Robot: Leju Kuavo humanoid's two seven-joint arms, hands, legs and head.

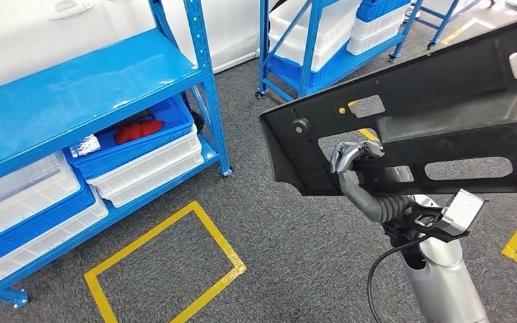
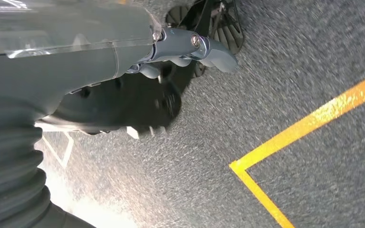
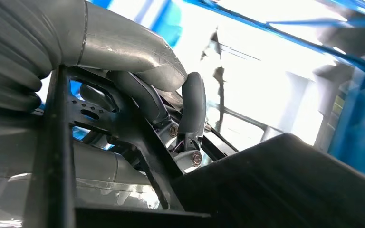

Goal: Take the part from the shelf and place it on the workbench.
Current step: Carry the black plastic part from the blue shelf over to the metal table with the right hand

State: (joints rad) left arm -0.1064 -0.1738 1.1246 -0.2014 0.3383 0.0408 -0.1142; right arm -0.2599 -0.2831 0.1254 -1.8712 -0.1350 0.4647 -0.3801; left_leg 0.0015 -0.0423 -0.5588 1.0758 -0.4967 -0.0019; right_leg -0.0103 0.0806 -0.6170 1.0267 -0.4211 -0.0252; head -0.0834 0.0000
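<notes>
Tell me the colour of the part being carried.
Black part, clearest in the head view.

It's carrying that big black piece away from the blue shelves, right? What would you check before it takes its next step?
1. Right hand grips the black part through a cutout: ok.
2. Part off the shelf, held in the air: ok.
3. Left hand holds nothing; whether it steadies the part: cannot tell.
4. Part's far end, cut off by the head view's edge: cannot tell.
5. Grey floor near the yellow tape square free of obstacles: ok.
6. Workbench in sight as a goal: not ok.
</notes>
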